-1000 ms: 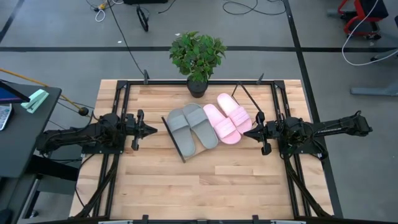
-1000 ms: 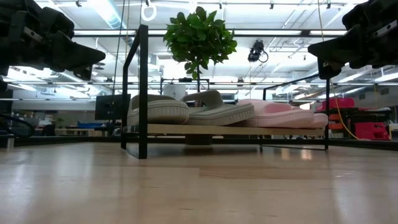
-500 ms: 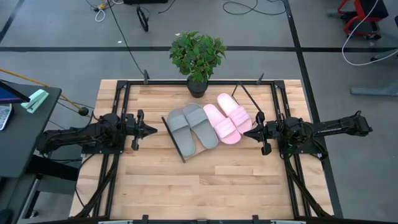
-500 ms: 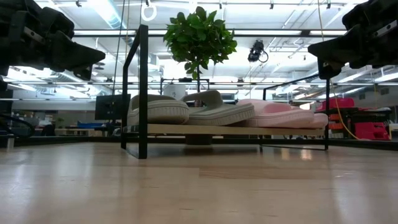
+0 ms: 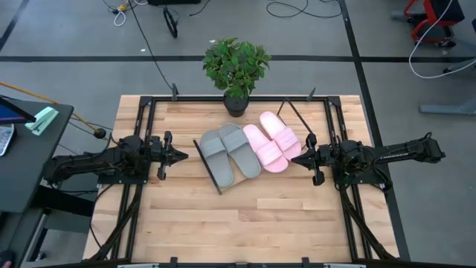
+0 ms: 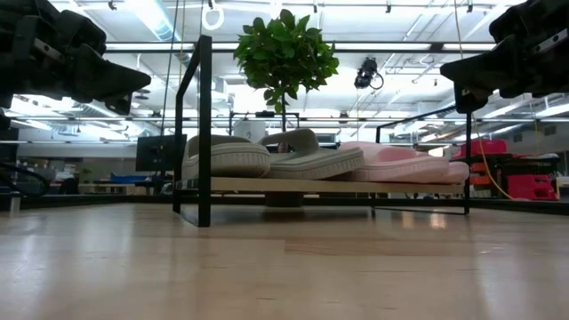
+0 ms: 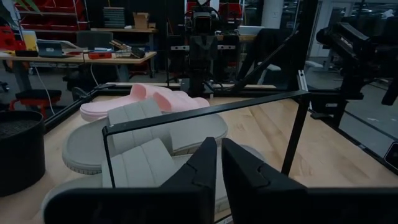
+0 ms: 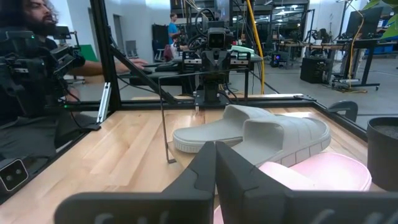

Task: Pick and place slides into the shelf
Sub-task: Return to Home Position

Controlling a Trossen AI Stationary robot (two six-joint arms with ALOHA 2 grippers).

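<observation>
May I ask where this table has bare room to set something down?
The pale wooden tabletop is bare from the slanted wooden shelf to its near edge. Crowded: grey foam slides and pink foam slides fill the shelf, left gripper and right gripper flanking it.

Grey pair of slides point(image 5: 230, 154) and pink pair point(image 5: 271, 141) are set side by side on slanted shelf point(image 5: 212, 173), straps up.

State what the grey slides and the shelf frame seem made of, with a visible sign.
Grey slides: probably foam or soft rubber, matte; thick, rounded, one-piece moulded shape. Shelf frame: likely metal, black painted; thin, straight rigid bars.
</observation>
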